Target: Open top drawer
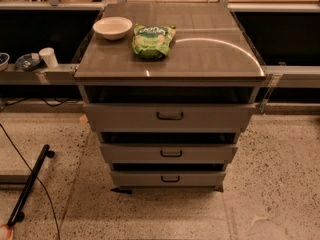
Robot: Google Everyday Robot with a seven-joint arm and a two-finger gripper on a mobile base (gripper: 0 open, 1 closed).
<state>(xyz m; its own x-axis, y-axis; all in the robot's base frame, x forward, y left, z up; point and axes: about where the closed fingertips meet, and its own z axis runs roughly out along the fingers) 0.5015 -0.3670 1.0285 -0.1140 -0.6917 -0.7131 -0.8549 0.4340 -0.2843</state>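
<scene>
The top drawer (125, 118) is the widest of three grey fronts on a small cabinet in the middle of the view. Its black bar handle (170, 116) sits at its centre. A dark gap shows between this front and the cabinet top (210, 54). The two narrower drawers lie below it, the middle one (135, 154) and the bottom one (140, 179), each with a small black handle. My gripper is not in view.
A white bowl (112, 27) and a green snack bag (152, 40) lie on the cabinet top. A ledge at the left holds a white cup (48, 57) and small dishes. A black bar (31, 184) and cables lie on the speckled floor at the left.
</scene>
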